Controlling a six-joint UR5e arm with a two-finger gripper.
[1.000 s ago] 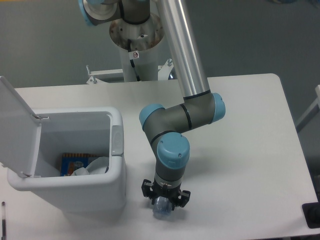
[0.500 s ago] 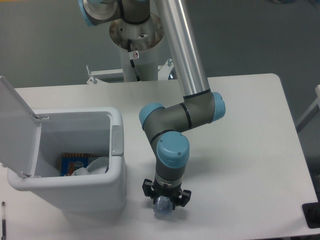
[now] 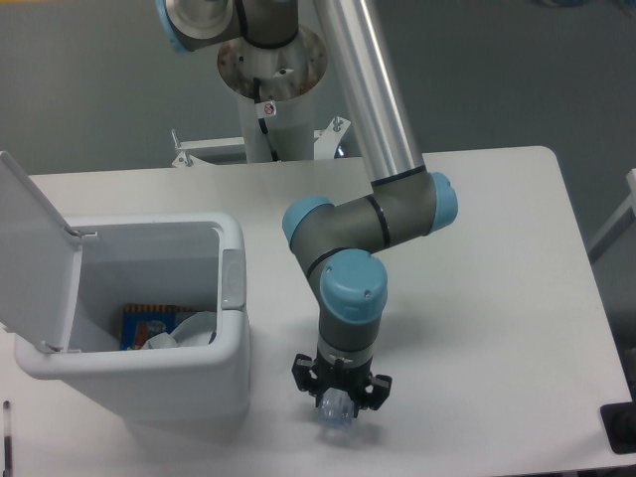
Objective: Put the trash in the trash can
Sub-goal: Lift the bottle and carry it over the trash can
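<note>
The white trash can (image 3: 231, 328) stands at the left of the table with its lid (image 3: 30, 248) swung open. Inside lie a crumpled white paper (image 3: 189, 330) and a blue-and-orange printed packet (image 3: 149, 323). My gripper (image 3: 336, 409) points straight down near the table's front edge, to the right of the can. A squashed clear plastic bottle (image 3: 335, 410) with a bluish tint shows between and just below the fingers. The gripper looks shut on the bottle.
The arm's base column (image 3: 268, 89) stands behind the table. A dark object (image 3: 621, 427) sits at the table's front right corner. A thin dark item (image 3: 6, 437) lies at the front left edge.
The gripper with the bottle has shifted slightly right, and the elbow moved right with it. The can and its contents have not moved.
</note>
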